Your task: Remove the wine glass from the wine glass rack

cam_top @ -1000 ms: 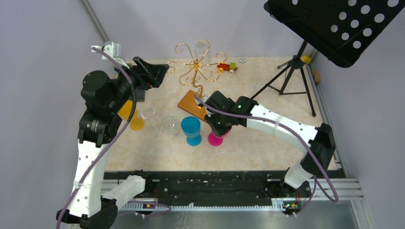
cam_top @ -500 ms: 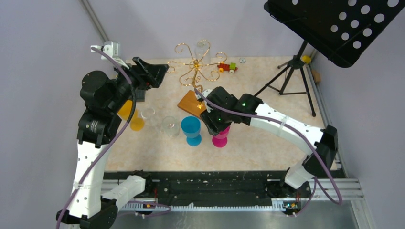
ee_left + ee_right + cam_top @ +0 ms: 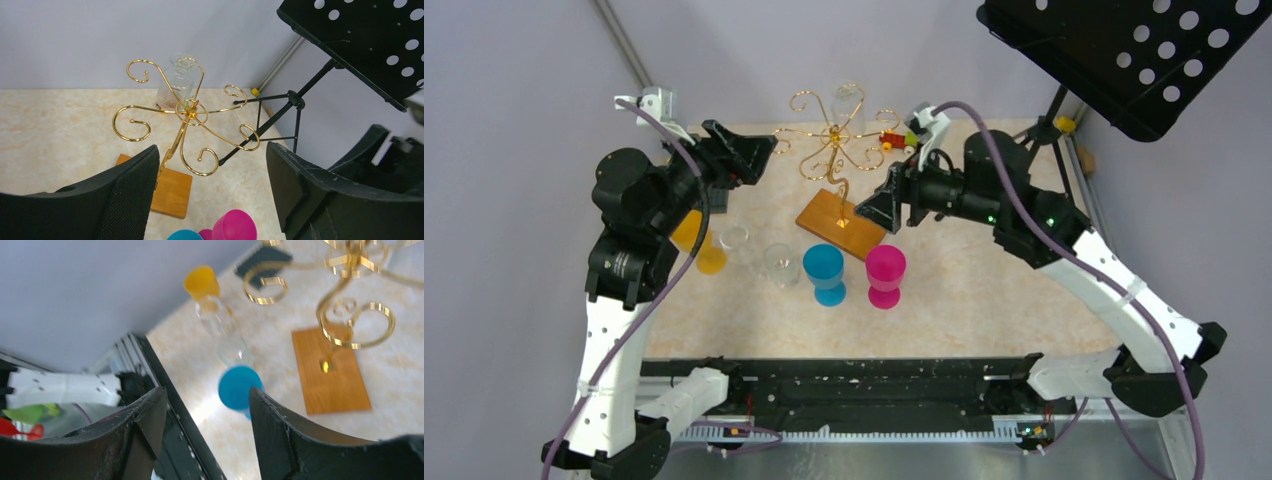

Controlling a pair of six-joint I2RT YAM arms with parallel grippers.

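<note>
Top external view: the rack [image 3: 834, 150] stands at upper centre with its wooden base [image 3: 839, 222] just below. A clear wine glass [image 3: 848, 100] hangs from a curled arm at the rack's top edge. The left gripper [image 3: 759, 150] hovers left of the rack, jaws wide apart and empty. The right gripper [image 3: 879, 205] hangs just right of the base, jaws also apart, gripping nothing. A pink glass [image 3: 885, 272] and a blue glass [image 3: 825, 270] stand side by side below the base.

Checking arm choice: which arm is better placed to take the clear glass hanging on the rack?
Left, probably. The left tool, open, faces the rack, the clear glass framed between its fingers. The right tool, also open, points at the blue cup instead.
</note>
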